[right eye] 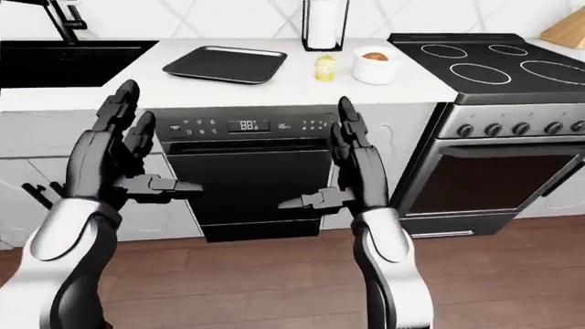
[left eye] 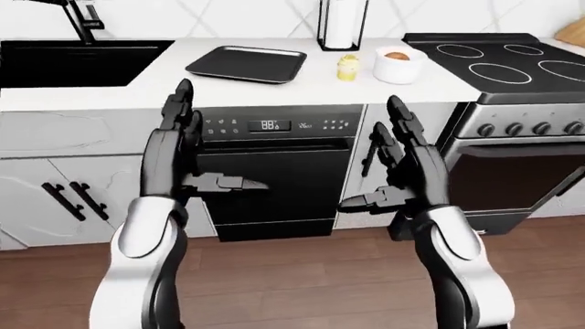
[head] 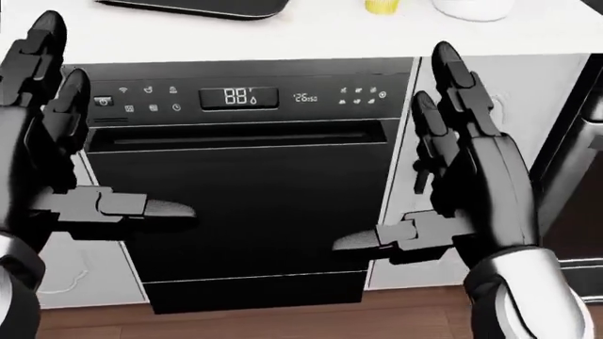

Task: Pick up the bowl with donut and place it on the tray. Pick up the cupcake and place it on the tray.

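A white bowl with a donut (left eye: pixel 400 63) stands on the white counter, just left of the stove. Left of it sits a small yellow cupcake (left eye: pixel 348 67), and further left lies the dark tray (left eye: pixel 247 63). All three show only as slivers at the top of the head view. My left hand (left eye: pixel 208 145) and right hand (left eye: pixel 373 162) are raised in front of the black dishwasher (head: pixel 245 191). Both are open and empty, fingers up and thumbs pointing inward, well below and short of the counter's things.
A paper towel roll (left eye: pixel 340 24) stands behind the cupcake. A black sink (left eye: pixel 77 62) is set in the counter at the left, and a black stove (left eye: pixel 512 62) with an oven below is at the right. White cabinets flank the dishwasher over a wooden floor.
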Available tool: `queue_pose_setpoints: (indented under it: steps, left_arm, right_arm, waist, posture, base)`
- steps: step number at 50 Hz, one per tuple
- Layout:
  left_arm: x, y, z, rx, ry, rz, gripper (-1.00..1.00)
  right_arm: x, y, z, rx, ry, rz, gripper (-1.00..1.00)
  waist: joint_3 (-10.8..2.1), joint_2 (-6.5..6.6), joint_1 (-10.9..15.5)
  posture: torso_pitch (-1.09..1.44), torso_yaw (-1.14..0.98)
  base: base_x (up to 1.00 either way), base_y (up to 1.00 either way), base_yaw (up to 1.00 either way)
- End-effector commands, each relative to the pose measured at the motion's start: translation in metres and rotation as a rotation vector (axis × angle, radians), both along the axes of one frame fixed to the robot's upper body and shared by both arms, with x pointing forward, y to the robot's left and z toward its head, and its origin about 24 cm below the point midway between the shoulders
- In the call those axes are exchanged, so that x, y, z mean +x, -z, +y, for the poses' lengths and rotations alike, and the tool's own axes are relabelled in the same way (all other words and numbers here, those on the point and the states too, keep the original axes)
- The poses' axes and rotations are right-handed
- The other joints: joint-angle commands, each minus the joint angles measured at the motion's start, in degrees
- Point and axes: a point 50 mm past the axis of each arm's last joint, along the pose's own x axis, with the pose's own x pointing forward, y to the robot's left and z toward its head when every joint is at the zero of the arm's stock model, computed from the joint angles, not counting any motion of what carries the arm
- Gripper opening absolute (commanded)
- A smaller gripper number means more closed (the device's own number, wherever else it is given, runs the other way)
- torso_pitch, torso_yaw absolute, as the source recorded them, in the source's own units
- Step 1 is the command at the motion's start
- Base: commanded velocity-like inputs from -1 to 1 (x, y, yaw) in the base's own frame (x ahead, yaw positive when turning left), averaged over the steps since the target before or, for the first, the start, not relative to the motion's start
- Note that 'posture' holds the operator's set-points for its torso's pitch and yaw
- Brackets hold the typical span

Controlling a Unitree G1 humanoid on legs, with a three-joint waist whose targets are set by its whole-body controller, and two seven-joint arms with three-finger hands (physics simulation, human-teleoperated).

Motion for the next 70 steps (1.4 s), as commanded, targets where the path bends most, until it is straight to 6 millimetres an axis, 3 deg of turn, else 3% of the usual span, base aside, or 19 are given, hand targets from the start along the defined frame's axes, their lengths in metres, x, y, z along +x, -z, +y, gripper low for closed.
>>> queue_pose_setpoints:
  steps: [1, 7, 16, 18, 20, 21, 23, 27, 28, 35, 37, 42, 55, 60, 61, 63, 64, 65, 70]
  left_arm:
    - [-0.001, -0.006, -0.002, 0.008, 0.011, -0.034, 1.00]
    - [-0.002, -0.005, -0.003, 0.008, 0.014, -0.037, 1.00]
    - [-0.002, -0.005, -0.003, 0.007, 0.013, -0.038, 1.00]
    - [-0.004, -0.008, -0.002, 0.008, 0.013, -0.043, 1.00]
    - [-0.004, -0.009, -0.002, 0.008, 0.012, -0.045, 1.00]
    - [-0.004, -0.009, -0.002, 0.008, 0.012, -0.046, 1.00]
    - [-0.004, -0.010, -0.002, 0.008, 0.012, -0.047, 1.00]
    - [-0.005, -0.011, -0.002, 0.008, 0.013, -0.049, 1.00]
    - [-0.005, -0.013, -0.002, 0.009, 0.013, -0.050, 1.00]
    - [-0.005, -0.018, -0.001, 0.011, 0.013, -0.058, 1.00]
    - [-0.006, -0.018, -0.001, 0.012, 0.012, -0.060, 1.00]
    - [-0.007, -0.022, 0.000, 0.015, 0.010, -0.066, 1.00]
    - [-0.008, -0.027, 0.002, 0.020, 0.007, -0.075, 1.00]
    - [-0.007, -0.029, 0.002, 0.022, 0.007, -0.075, 1.00]
    - [-0.006, -0.028, 0.003, 0.023, 0.006, -0.075, 1.00]
    - [-0.006, -0.031, 0.003, 0.023, 0.008, -0.076, 1.00]
    - [-0.007, -0.033, 0.002, 0.026, 0.009, -0.077, 1.00]
    - [-0.007, -0.035, 0.001, 0.028, 0.011, -0.079, 1.00]
    - [-0.002, -0.041, 0.001, 0.043, 0.018, -0.080, 1.00]
  right_arm:
    - [-0.002, -0.008, -0.001, 0.004, 0.009, -0.044, 1.00]
    - [-0.004, -0.009, -0.002, 0.008, 0.005, -0.051, 1.00]
    - [-0.005, -0.010, -0.002, 0.009, 0.005, -0.055, 1.00]
    - [-0.006, -0.012, -0.002, 0.008, 0.005, -0.059, 1.00]
    - [-0.006, -0.013, -0.002, 0.010, 0.004, -0.063, 1.00]
    - [-0.006, -0.014, -0.002, 0.010, 0.003, -0.064, 1.00]
    - [-0.006, -0.014, -0.002, 0.012, 0.002, -0.065, 1.00]
    - [-0.005, -0.012, -0.002, 0.011, 0.000, -0.062, 1.00]
    - [-0.005, -0.012, -0.002, 0.012, -0.001, -0.061, 1.00]
    - [-0.006, -0.014, 0.000, 0.010, -0.003, -0.063, 1.00]
    - [-0.008, -0.015, 0.000, -0.004, -0.002, -0.070, 1.00]
    - [-0.010, -0.017, 0.001, 0.011, -0.020, -0.079, 1.00]
    - [-0.013, -0.026, -0.002, 0.054, -0.030, -0.102, 1.00]
    - [-0.015, -0.030, -0.003, 0.065, -0.021, -0.109, 1.00]
    - [-0.015, -0.032, -0.004, 0.064, -0.018, -0.113, 1.00]
    - [-0.015, -0.036, -0.007, 0.063, -0.006, -0.122, 1.00]
    - [-0.015, -0.038, -0.008, 0.053, 0.000, -0.127, 1.00]
    - [-0.016, -0.041, -0.009, 0.055, 0.001, -0.133, 1.00]
    - [-0.019, -0.052, -0.013, 0.055, 0.016, -0.163, 1.00]
  waist:
    - [-0.73, -1.19, -0.1]
    - [-0.18, 1.85, -1.1]
    - [-0.30, 2.69, -0.7]
    - [-0.79, 4.10, -0.6]
    - [-0.06, 3.61, 0.0]
    - [-0.22, 4.71, -0.3]
    - [-1.49, 5.09, -0.1]
    - [-0.62, 2.30, 0.3]
    - [-1.73, -0.78, -0.4]
    - [0.71, 3.37, -1.9]
    - [-0.34, 1.33, -1.9]
    - [-0.27, 0.59, -2.0]
    - [-1.31, 2.11, -1.7]
    - [-0.78, 2.83, -0.9]
    - [-0.05, 1.52, -0.9]
    - [0.44, 3.34, -1.2]
    - [-0.25, 4.80, -1.6]
    - [-0.22, 4.03, -0.6]
    - [0.95, 4.55, -1.1]
  posture:
    - [0.00, 0.00]
    - [0.00, 0.00]
    - [0.00, 0.00]
    - [0.00, 0.00]
    - [0.00, 0.00]
    - [0.00, 0.00]
    - [0.00, 0.00]
    - [0.00, 0.00]
    - [0.00, 0.00]
    - [0.00, 0.00]
    - [0.00, 0.00]
    - [0.00, 0.00]
    - [0.00, 0.00]
    - [0.00, 0.00]
    - [0.00, 0.00]
    - [0.00, 0.00]
    - [0.00, 0.00]
    - [0.00, 0.00]
    - [0.00, 0.00]
  base:
    - [0.22, -0.70, 0.00]
    - [0.23, -0.68, 0.00]
    - [0.22, -0.53, 0.00]
    - [0.23, -0.50, 0.00]
    - [0.22, -0.51, 0.00]
    - [0.23, -0.50, 0.00]
    - [0.23, -0.52, 0.00]
    - [0.23, -0.59, 0.00]
    - [0.23, -0.76, 0.00]
    - [0.20, -0.63, 0.00]
    - [0.00, 0.00, 0.00]
    - [0.00, 0.00, 0.00]
    - [0.00, 0.00, 0.02]
    - [0.00, 0.00, 0.64]
    - [0.00, 0.00, 0.66]
    - [0.00, 0.00, 0.44]
    - [0.00, 0.09, 0.00]
    - [0.00, 0.00, 0.00]
    - [0.00, 0.00, 0.00]
